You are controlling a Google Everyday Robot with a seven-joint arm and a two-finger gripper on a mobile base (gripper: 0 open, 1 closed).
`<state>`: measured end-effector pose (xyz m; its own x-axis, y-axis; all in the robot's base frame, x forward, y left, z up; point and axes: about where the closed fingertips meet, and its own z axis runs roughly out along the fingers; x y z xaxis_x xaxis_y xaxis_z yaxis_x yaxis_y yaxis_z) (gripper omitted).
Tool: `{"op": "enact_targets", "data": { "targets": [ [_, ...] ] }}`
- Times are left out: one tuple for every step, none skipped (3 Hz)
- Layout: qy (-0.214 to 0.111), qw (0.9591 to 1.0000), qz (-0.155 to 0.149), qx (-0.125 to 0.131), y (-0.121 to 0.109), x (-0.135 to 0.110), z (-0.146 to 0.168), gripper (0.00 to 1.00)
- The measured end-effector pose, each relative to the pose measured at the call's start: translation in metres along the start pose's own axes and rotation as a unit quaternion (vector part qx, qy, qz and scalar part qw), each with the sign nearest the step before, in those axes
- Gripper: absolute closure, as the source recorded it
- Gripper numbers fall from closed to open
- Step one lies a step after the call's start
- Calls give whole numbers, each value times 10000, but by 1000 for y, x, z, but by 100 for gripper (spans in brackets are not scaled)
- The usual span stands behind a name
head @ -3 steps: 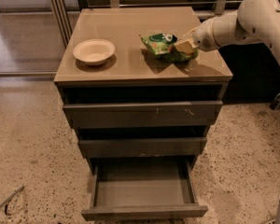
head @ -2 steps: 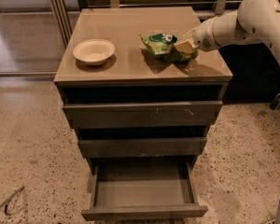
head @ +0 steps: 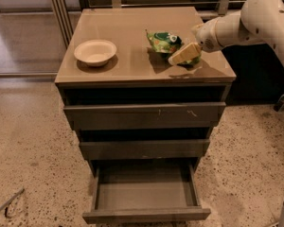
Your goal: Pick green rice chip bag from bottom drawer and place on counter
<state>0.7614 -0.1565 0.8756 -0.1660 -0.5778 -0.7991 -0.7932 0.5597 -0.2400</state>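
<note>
The green rice chip bag (head: 164,41) rests on the right half of the tan counter (head: 128,32), crumpled and leaning. My gripper (head: 181,50) reaches in from the right at counter height, right against the bag's right side and partly covering it. The white arm (head: 246,20) stretches off to the upper right. The bottom drawer (head: 144,193) is pulled fully out below, with only its bare grey inside showing.
A cream bowl (head: 95,52) stands on the left half of the counter. The two upper drawers (head: 144,115) are slightly ajar. A speckled floor surrounds the cabinet, and a metal railing runs behind it.
</note>
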Motion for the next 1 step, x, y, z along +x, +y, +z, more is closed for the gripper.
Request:
{"op": "enact_targets", "data": {
  "targets": [
    [0,10000,0,0,0,0,0,0]
  ]
}}
